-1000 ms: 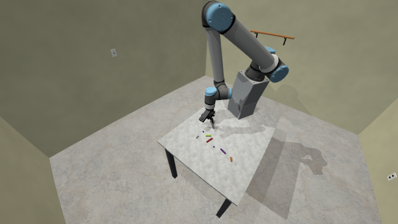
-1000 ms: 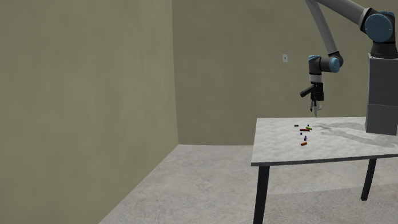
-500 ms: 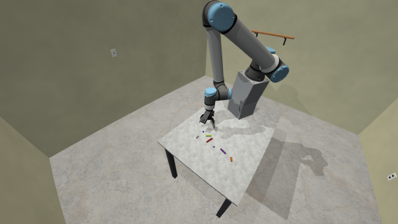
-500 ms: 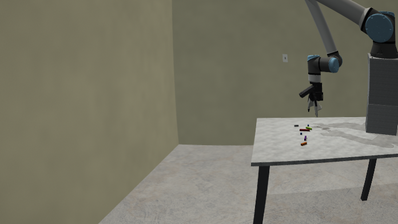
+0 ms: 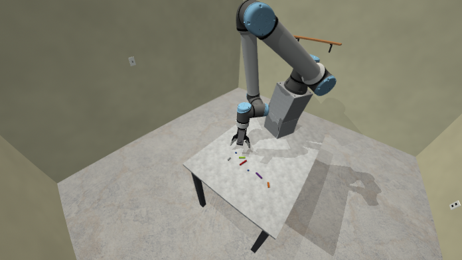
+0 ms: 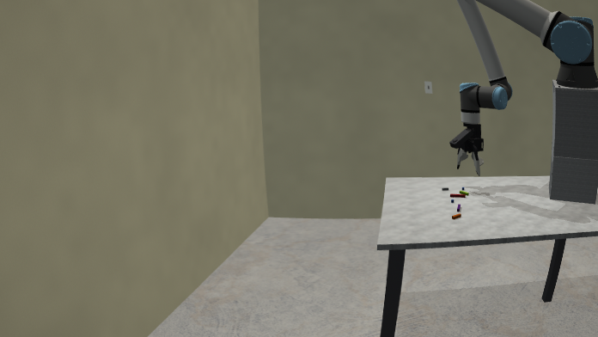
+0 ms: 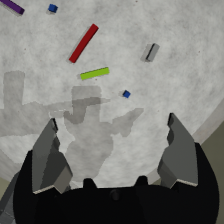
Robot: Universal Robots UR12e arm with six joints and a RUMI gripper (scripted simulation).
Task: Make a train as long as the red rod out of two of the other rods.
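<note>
Above table [image 5: 212, 172] — gripper [image 5: 241, 143] open, empty

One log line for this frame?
gripper: open, empty, above table | red rod: flat | lime rod: beside it | train: none

You see a table [image 5: 212, 172] with a mottled white and pale grey top on black legs. On it lie 7 small rods: 1 red rod [image 5: 243, 162], 1 lime rod [image 5: 241, 157], 1 grey rod [image 5: 229, 159], 1 purple rod [image 5: 259, 175], 1 orange rod [image 5: 268, 185] and 2 blue rods [image 5: 235, 152] [image 5: 248, 170]. The arm [image 5: 292, 53] is grey with light blue joint caps, on a grey pedestal [image 5: 285, 113]. The gripper [image 7: 112, 150] has a black body and grey fingers. The walls are olive, the floor speckled grey.
</note>
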